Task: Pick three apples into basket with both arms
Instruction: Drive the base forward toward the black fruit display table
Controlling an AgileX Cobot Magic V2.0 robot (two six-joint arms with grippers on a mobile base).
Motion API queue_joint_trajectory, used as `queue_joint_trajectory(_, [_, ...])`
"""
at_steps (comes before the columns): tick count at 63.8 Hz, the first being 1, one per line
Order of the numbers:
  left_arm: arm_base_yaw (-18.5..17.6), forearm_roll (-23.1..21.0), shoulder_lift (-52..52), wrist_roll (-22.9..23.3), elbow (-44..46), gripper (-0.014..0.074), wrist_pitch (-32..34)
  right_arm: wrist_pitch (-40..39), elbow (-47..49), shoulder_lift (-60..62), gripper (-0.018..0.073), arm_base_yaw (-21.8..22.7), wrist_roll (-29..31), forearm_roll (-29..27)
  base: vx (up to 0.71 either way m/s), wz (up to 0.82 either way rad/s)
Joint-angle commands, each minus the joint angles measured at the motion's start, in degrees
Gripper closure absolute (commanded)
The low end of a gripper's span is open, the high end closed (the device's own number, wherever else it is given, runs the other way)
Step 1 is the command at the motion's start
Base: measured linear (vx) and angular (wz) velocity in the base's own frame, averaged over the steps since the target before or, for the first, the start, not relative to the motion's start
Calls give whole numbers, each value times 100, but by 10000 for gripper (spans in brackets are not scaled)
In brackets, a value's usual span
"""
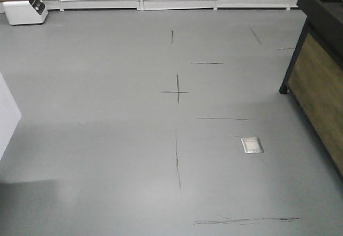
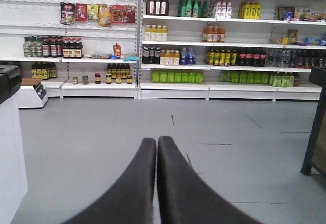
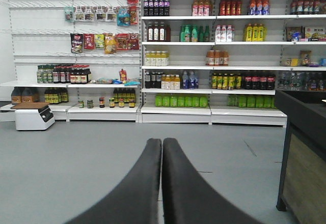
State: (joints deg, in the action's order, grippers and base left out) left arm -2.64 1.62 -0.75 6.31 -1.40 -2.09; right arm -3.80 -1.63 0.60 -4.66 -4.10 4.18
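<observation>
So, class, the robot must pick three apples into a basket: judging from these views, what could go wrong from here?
1. No apples or basket show in any view, only grey floor and stocked shelves, so it may have to search first.
2. The left tool and right tool are both shut; they must open before any grasp.
3. The dark counter stands on the right; driving or swinging an arm could hit it.
</observation>
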Motion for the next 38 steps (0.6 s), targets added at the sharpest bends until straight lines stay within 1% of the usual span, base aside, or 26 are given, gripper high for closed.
queue_joint_trajectory(1, [-23, -12, -69, 40, -128, 603, 416, -398, -85, 59, 568, 4, 36, 29, 13, -10])
queue_joint_trajectory(38, [-23, -12, -69, 40, -128, 603, 416, -398, -85, 59, 568, 4, 36, 29, 16, -10])
